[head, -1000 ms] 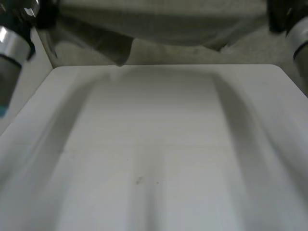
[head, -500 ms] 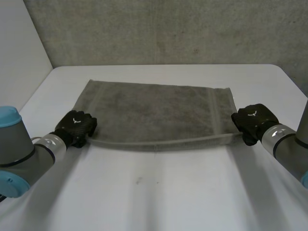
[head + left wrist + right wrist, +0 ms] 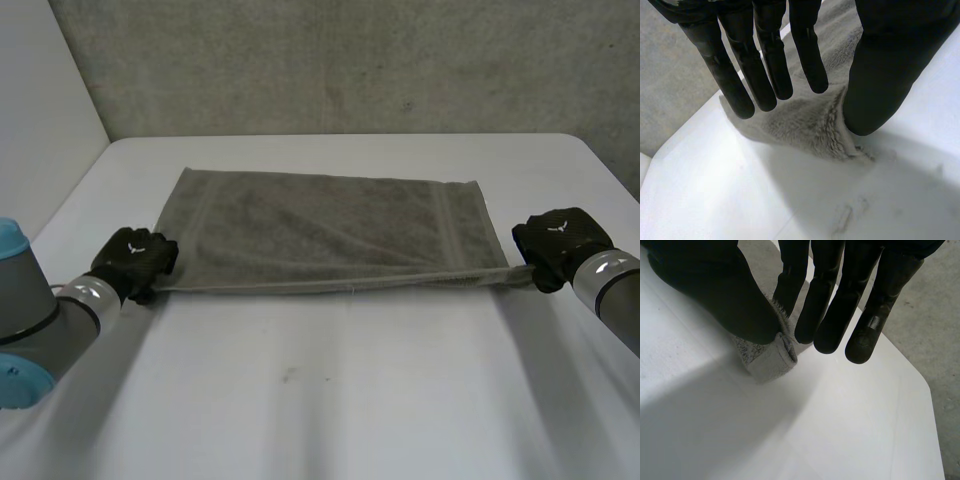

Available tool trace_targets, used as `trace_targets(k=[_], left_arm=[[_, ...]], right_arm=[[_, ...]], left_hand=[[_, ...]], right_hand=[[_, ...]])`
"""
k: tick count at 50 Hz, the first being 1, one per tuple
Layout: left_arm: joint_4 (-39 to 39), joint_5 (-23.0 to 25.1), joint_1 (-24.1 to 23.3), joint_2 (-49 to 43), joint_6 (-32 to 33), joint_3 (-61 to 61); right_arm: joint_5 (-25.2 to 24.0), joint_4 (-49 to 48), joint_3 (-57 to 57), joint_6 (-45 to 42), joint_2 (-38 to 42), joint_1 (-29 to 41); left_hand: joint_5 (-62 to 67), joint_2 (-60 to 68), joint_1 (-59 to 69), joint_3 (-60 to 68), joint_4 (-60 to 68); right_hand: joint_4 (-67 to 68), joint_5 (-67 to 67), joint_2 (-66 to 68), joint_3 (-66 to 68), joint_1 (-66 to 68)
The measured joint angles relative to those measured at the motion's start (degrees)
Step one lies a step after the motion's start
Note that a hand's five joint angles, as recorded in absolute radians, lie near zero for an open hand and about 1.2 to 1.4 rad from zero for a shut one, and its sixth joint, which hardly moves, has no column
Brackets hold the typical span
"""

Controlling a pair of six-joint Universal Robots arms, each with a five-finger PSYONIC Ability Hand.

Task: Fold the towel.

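Note:
A grey towel (image 3: 330, 235) lies spread flat across the far half of the white table (image 3: 330, 400), with its near edge pulled taut between my two hands. My left hand (image 3: 135, 258) is at the towel's near left corner. In the left wrist view its fingers (image 3: 767, 60) are straight and spread away from the thumb, and the fluffy corner (image 3: 810, 120) is bunched against the thumb beneath them. My right hand (image 3: 558, 240) is at the near right corner. Its thumb (image 3: 715, 290) and one finger pinch the hemmed corner (image 3: 770, 362) just above the table.
A grey carpeted wall (image 3: 330, 60) runs behind the table's far edge, and a white panel (image 3: 40, 110) stands at the far left. Bare tabletop lies between the towel and me. The table's right corner (image 3: 927, 385) is close beyond the right hand.
A second ago the towel hung high before the camera; it has come down flat onto the table. Both hands slid outward and nearer, and the left hand's fingers have opened off the corner.

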Motion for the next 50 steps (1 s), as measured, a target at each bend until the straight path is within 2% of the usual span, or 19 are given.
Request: trace_targets(k=[4,6,11,17,21,24,28,29,31,33,37,42,47,50], left_arm=[[-0.2,-0.3,0.3,0.3,0.1,-0.4],[-0.3,-0.3,0.3,0.6,0.1,-0.6],[-1.4,-0.2,1.2,5.0,0.4,-2.4],[-7.1,0.0,2.9,13.5,2.7,-5.7],[-16.5,0.3,4.6,19.5,7.0,-7.6],[-28.2,0.8,6.2,24.3,12.5,-8.9],[-37.7,2.4,7.4,27.3,16.7,-9.6],[-37.7,2.4,7.4,27.3,16.7,-9.6],[-45.8,5.8,8.6,29.5,20.1,-10.0],[-48.6,9.2,9.5,30.3,21.4,-9.7],[-48.1,13.1,10.2,30.0,21.8,-8.3],[-40.6,14.8,8.5,24.9,18.8,-3.3],[-33.6,14.0,5.6,18.1,13.5,2.9],[-29.0,11.3,3.5,11.4,9.3,8.9]], right_arm=[[0.0,0.0,0.1,0.0,0.0,0.1],[0.0,0.1,0.1,0.0,0.0,0.1],[-0.3,1.4,0.6,-0.9,-0.3,0.0],[-0.7,6.7,2.3,-5.1,-2.9,-1.2],[-1.0,15.9,5.1,-14.5,-7.0,-4.7],[-1.9,26.1,8.5,-25.3,-11.3,-8.5],[-3.9,33.8,11.0,-33.1,-14.4,-11.9],[-3.9,33.8,11.0,-33.1,-14.4,-11.9],[-6.3,38.7,12.1,-37.7,-16.3,-14.6],[-10.2,42.1,11.8,-40.7,-17.7,-17.5],[-13.5,41.9,9.3,-40.6,-17.7,-19.0],[-14.7,36.1,2.2,-33.9,-12.3,-16.5],[-11.6,30.5,-4.7,-27.1,-5.6,-11.1],[-6.5,25.5,-10.6,-23.2,0.1,-6.4]], left_hand=[[14.7,15.5,15.5,14.7,14.8],[18.2,18.7,18.6,18.6,18.3],[24.1,24.9,22.4,24.8,24.8],[25.2,26.2,22.9,26.0,26.1],[25.6,26.4,23.8,26.3,26.3],[25.8,26.4,24.1,26.4,26.4],[26.1,26.5,24.6,26.4,26.5],[26.1,26.5,24.6,26.4,26.5],[26.3,26.5,24.8,26.4,26.5],[26.3,26.5,25.1,26.4,26.5],[26.3,26.5,25.1,26.4,26.5],[26.3,26.5,25.1,26.4,26.5],[26.3,26.5,25.1,26.4,26.5],[26.3,26.5,25.1,26.4,26.5]], right_hand=[[0.0,0.0,0.0,0.0,0.0],[0.0,0.0,0.0,0.0,0.0],[0.0,0.0,0.0,0.0,0.0],[0.0,0.0,0.0,0.0,0.0],[0.0,0.0,0.0,0.0,0.0],[0.0,0.0,0.0,0.0,0.0],[0.0,0.0,0.0,0.0,0.0],[0.0,0.0,0.0,0.0,0.0],[0.0,0.0,0.0,0.0,0.0],[0.0,0.0,0.0,0.0,0.0],[0.0,0.0,0.0,0.0,0.0],[0.0,0.0,0.0,0.0,0.0],[0.0,0.0,0.0,0.0,0.0],[0.0,0.0,0.0,0.0,0.0]])
